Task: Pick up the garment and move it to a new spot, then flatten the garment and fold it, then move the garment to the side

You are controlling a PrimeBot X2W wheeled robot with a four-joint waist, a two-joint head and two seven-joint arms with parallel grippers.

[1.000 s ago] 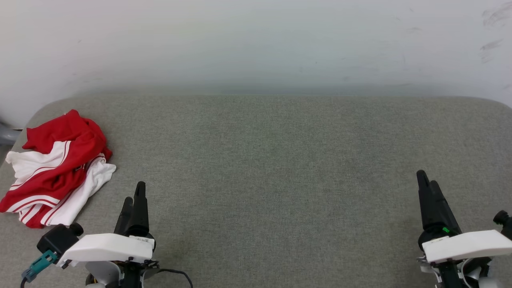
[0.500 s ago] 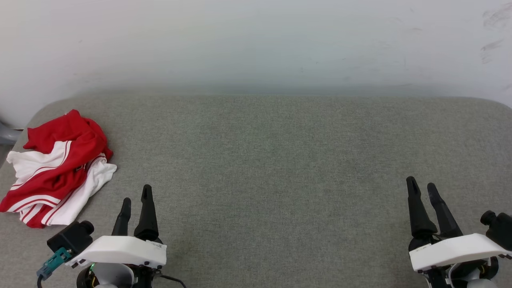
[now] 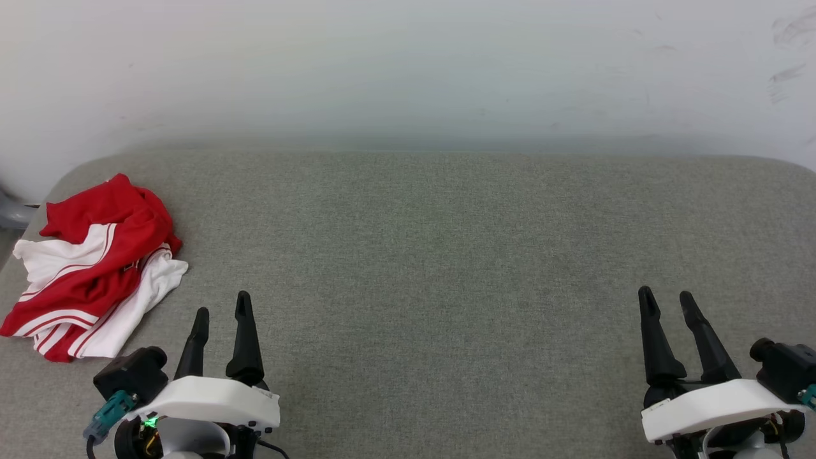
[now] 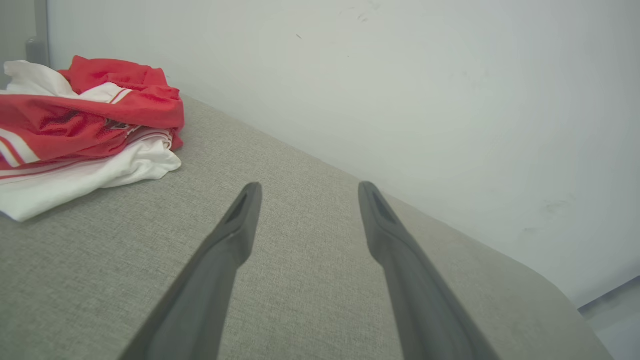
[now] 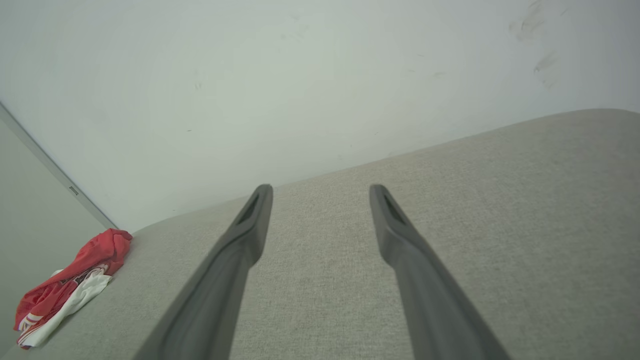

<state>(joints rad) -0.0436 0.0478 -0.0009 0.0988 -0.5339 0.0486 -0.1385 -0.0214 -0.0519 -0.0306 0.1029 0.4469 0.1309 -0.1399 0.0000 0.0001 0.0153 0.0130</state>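
Note:
The garment is a red and white jersey lying crumpled in a heap at the far left of the grey padded surface; it also lies at the upper left of the left wrist view as the garment and small at the lower left of the right wrist view as the garment. My left gripper stands open just right of and nearer than the heap, nothing between its fingers. My right gripper is open at the lower right, far from the cloth, its fingers empty too.
A pale wall rises directly behind the grey surface. The surface has rounded corners at left and right. A grey pipe-like part sits just past the left edge beside the heap.
Both grippers have turned at the wrist, so their two fingers now stand side by side and spread. The left one shifted slightly right, the right one slightly left and lower. The garment lies unchanged.

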